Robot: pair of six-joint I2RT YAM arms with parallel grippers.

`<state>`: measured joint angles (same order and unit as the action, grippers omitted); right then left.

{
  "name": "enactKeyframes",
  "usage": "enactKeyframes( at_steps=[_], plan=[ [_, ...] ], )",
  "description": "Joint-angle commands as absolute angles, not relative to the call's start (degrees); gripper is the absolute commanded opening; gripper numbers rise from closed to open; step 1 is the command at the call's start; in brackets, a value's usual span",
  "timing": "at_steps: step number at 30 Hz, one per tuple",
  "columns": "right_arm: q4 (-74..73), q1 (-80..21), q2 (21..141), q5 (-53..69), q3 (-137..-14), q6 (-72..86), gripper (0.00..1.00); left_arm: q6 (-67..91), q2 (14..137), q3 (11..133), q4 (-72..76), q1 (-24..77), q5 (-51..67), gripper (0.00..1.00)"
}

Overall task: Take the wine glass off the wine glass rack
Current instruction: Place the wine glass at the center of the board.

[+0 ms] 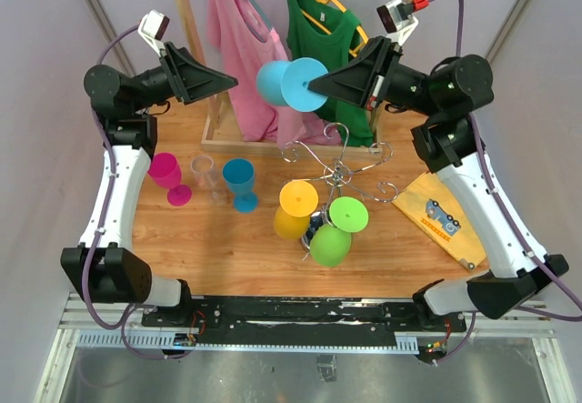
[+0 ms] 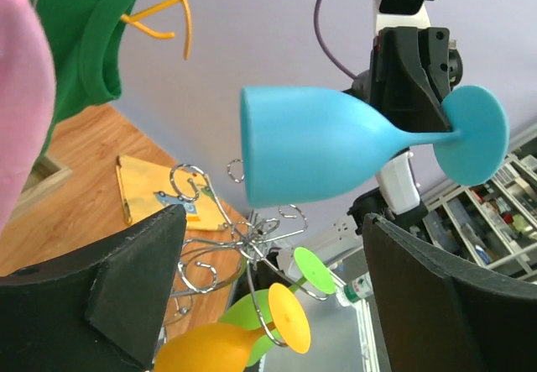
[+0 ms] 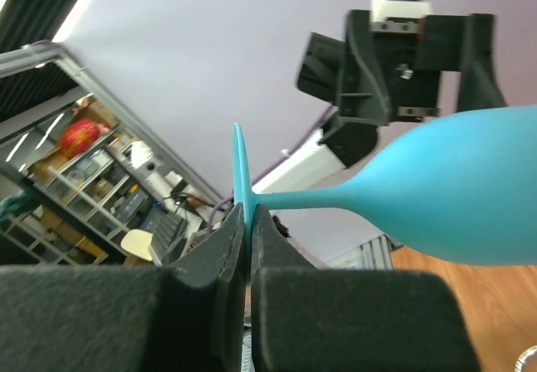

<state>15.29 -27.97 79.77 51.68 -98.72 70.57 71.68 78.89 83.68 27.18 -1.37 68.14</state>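
- Up above the shiny chrome wire rack point(image 1: 338, 162), a sky-blue plastic wine glass point(image 1: 289, 83) is hanging sideways, clear of it.
- Right gripper point(image 1: 316, 83) is pinching its foot, jaws nearly closed.
- Left gripper point(image 1: 229, 81) is gaping wide, empty.
- Next, seemingly: passing it to the left gripper.

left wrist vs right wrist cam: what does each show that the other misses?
Left wrist only: yellow glass and green glass hanging on the chrome rack, plus a green shirt. Right wrist only: the left gripper head-on, open, and the foot edge-on between the right gripper's shut fingers. Both: the blue wine glass, held sideways in the air.
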Motion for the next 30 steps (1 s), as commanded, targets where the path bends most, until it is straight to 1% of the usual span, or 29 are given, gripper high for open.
enactKeyframes(
  at_steps=[1,8,13,26,30],
  plan=[
    [33.67,-27.60,78.57,54.29,-96.52,81.08,0.01,83.07,80.44,83.62,45.12,-1.36,69.79,0.93],
    [50.82,-27.60,81.33,51.95,-93.52,91.07,0.01,94.31,83.89,84.66,56.49,-1.32,65.59,0.97],
    [54.86,-27.85,83.77,51.60,-94.64,93.61,0.01,98.38,84.70,86.50,61.05,-0.57,63.23,0.98],
    [61.19,-30.32,92.68,51.00,-102.71,97.18,0.01,98.44,82.13,86.31,59.46,2.11,63.03,0.96],
    [66.05,-30.32,95.05,50.55,-103.13,101.03,0.01,98.35,81.25,86.89,58.65,2.11,62.69,0.92]
  ],
)
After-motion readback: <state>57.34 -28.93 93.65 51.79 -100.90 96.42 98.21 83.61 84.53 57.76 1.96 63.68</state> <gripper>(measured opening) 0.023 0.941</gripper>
